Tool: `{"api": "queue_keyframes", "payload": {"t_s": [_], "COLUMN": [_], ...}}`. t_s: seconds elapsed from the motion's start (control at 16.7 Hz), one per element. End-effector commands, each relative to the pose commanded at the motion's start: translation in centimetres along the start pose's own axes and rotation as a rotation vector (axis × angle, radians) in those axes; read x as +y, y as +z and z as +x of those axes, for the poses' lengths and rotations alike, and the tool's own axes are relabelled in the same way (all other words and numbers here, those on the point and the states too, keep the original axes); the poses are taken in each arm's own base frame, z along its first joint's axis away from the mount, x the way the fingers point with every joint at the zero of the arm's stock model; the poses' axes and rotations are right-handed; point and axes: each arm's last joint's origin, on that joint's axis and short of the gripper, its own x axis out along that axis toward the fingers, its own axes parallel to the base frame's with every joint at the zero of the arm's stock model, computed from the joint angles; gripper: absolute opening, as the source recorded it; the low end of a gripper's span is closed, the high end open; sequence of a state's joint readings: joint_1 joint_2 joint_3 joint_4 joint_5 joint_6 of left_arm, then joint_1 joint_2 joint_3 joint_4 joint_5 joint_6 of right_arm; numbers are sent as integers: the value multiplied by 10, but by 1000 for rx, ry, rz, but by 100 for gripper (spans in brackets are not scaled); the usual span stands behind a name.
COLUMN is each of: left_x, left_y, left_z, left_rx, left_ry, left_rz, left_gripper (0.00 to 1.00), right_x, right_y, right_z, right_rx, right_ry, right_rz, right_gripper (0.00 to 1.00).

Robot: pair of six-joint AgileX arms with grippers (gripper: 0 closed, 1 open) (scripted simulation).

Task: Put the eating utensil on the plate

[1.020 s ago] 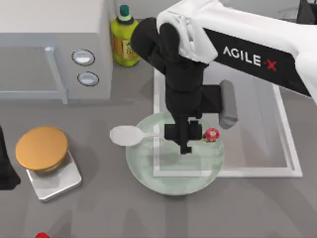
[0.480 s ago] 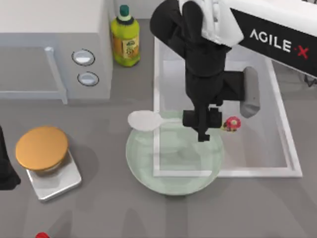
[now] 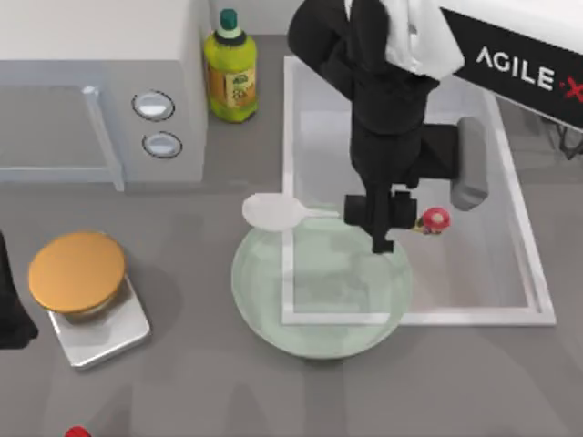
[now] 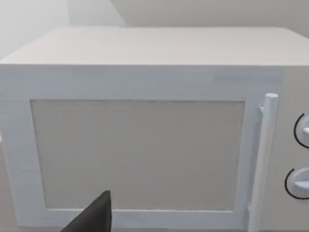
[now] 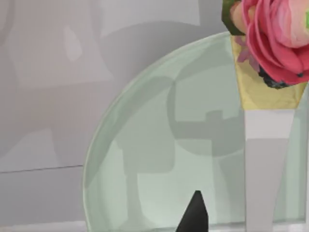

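My right gripper (image 3: 383, 221) is shut on the thin handle of the white spoon (image 3: 271, 212), holding it level over the far edge of the pale green glass plate (image 3: 319, 314). The spoon's oval bowl sticks out to the left past the plate's back-left rim, and its red-pink knob (image 3: 437, 219) points right. In the right wrist view the pink knob (image 5: 273, 38) and pale handle (image 5: 268, 164) hang above the plate (image 5: 145, 164), with one dark fingertip (image 5: 193, 216) showing. My left arm (image 3: 9, 305) is parked at the left table edge.
A white microwave (image 3: 91, 91) fills the back left, with a yellow-green bottle (image 3: 229, 68) beside it. An orange disc on a steel base (image 3: 77, 273) sits at the left, a small red ball (image 3: 77, 432) at the front. A white-framed mat (image 3: 524, 273) lies under the plate's right part.
My right gripper has carried the spoon to the right and a little toward the back. The spoon's bowl now lies nearer the plate's rim. The left arm has not moved.
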State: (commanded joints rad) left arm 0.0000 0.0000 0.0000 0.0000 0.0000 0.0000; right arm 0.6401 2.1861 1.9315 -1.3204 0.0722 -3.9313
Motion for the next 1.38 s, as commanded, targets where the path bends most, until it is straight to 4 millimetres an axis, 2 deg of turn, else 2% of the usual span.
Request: {"api": "queue_keyframes", "payload": {"t_s": [0.3, 0.54, 0.78, 1.02, 1.38], "left_x": [0, 0, 0, 0, 0], "left_y": [0, 0, 0, 0, 0], "left_z": [0, 0, 0, 0, 0], "left_rx": [0, 0, 0, 0, 0], "left_ry": [0, 0, 0, 0, 0], "left_rz": [0, 0, 0, 0, 0], "left_gripper": [100, 100, 100, 100, 100], "right_x": [-4, -9, -15, -15, -15], "right_y": [-20, -37, -43, -43, -43], "right_z": [20, 47, 75, 75, 75], "right_rx": [42, 53, 22, 22, 22], "right_ry": [5, -9, -48, -48, -48], "right_rz": [-48, -86, -102, -102, -102], "right_gripper": [0, 0, 0, 0, 45]}}
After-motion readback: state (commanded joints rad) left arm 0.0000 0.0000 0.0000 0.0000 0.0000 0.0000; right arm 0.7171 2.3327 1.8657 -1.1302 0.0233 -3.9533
